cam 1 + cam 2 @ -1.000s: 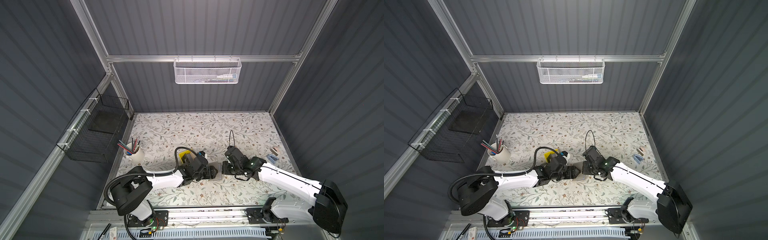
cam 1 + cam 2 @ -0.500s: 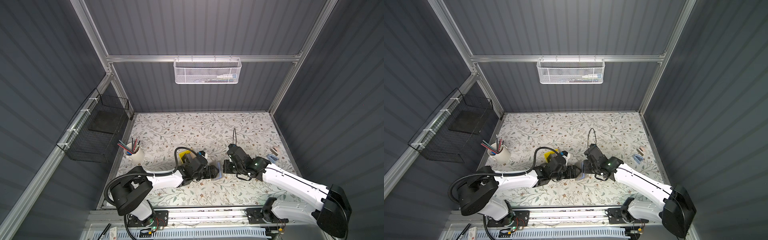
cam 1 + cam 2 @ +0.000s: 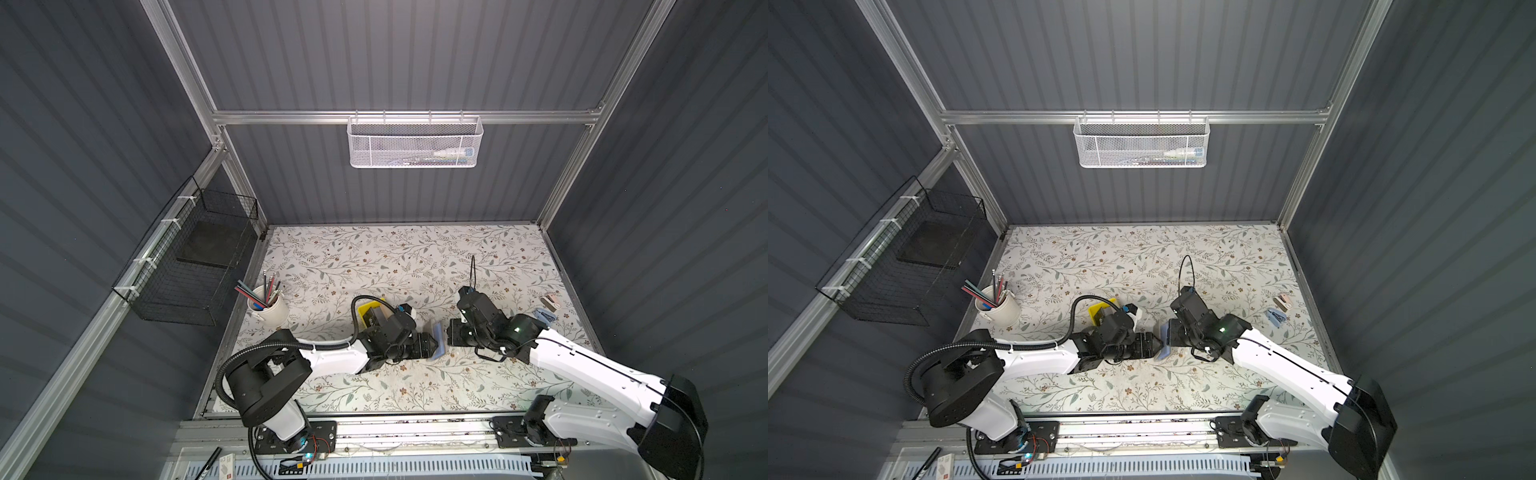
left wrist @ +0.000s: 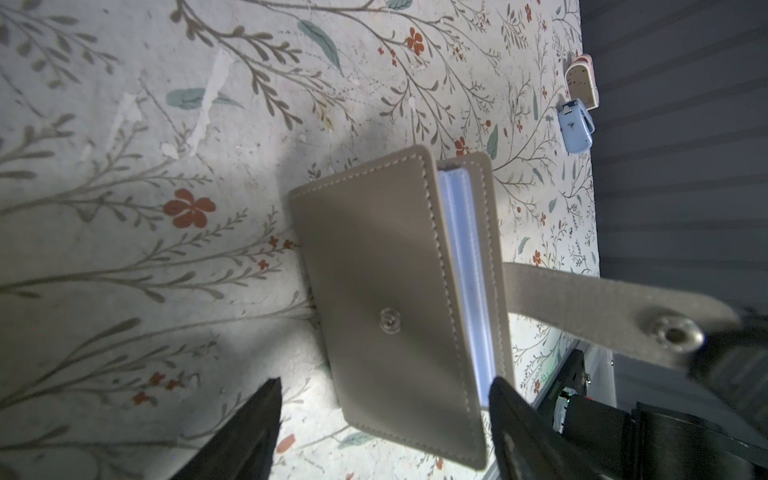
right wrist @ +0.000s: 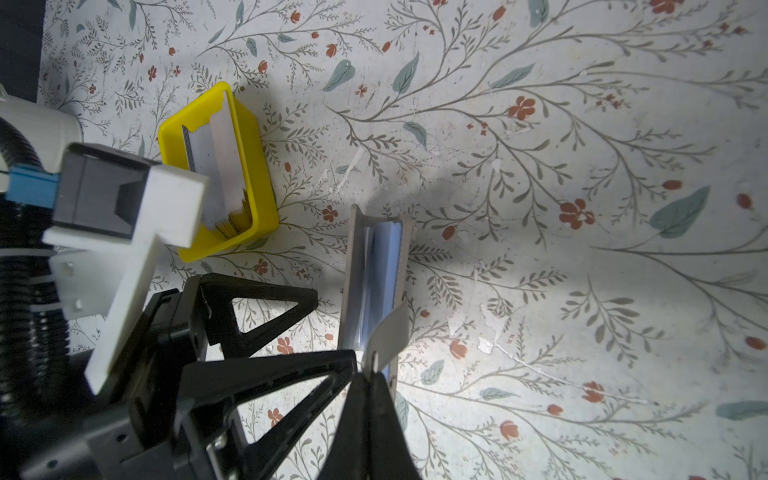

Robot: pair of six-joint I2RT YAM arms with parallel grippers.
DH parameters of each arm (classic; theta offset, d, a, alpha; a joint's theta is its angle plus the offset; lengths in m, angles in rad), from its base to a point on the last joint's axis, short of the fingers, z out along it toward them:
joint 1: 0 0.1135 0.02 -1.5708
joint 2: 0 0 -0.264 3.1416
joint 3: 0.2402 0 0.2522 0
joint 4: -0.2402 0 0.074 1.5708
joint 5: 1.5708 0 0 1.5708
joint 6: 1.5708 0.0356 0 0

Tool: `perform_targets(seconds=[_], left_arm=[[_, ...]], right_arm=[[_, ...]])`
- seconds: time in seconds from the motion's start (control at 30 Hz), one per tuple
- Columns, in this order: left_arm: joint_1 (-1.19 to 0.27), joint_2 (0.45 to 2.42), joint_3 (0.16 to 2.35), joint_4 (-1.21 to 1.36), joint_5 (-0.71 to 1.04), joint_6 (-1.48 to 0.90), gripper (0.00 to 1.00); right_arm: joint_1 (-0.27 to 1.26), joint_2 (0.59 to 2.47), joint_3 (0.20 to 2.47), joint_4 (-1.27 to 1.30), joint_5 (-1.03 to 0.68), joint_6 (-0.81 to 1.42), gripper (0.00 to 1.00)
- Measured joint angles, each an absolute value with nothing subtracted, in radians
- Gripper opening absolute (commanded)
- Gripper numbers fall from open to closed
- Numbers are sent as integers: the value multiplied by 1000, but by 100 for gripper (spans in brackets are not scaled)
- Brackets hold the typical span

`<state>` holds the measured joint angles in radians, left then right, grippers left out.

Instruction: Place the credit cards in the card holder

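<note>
The grey card holder (image 4: 395,299) stands on edge on the floral table, slightly spread, and bluish sleeves show between its covers (image 5: 374,274). My right gripper (image 5: 372,374) is shut on the snap tab strap (image 4: 602,307). My left gripper (image 4: 384,415) is open. Its fingers (image 4: 249,432) flank the holder's near end, one apart from the cover and one by the sleeve edge. In both top views the two grippers meet at the holder (image 3: 437,338) (image 3: 1163,343). The credit cards (image 5: 212,166) stand stacked in the yellow tray (image 5: 253,183) behind my left wrist.
A white cup of pencils (image 3: 268,305) stands at the left edge of the table. A small blue clip (image 4: 575,129) and a pink one (image 4: 582,83) lie near the right wall. A black wire basket (image 3: 195,257) hangs on the left wall and a white mesh basket (image 3: 415,141) on the back rail.
The card holder lay flat before and has tipped up onto its edge. My right gripper has risen a little with the strap. The left gripper has stayed open beside it.
</note>
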<state>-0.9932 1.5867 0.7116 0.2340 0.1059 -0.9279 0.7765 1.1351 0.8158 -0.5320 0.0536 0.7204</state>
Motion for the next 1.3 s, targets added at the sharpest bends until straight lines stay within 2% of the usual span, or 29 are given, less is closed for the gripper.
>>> perform_targets(seconds=[0.27,0.9,1.07,1.2,1.3], left_arm=[[-987,1587,711,251,105,-932,64],[-943,1546,651,259,88,-947,49],[-934,1546,649,234,76,-941,38],[-928,1546,649,214,70,-935,34],[-928,1546,649,207,70,-930,28]], right_arm=[[777,1135,816,-542,76,721,6],[771,1156,815,-579,162,706,5],[768,1170,813,-580,165,702,6],[764,1182,801,-579,166,701,6],[760,1192,788,-574,166,702,8]])
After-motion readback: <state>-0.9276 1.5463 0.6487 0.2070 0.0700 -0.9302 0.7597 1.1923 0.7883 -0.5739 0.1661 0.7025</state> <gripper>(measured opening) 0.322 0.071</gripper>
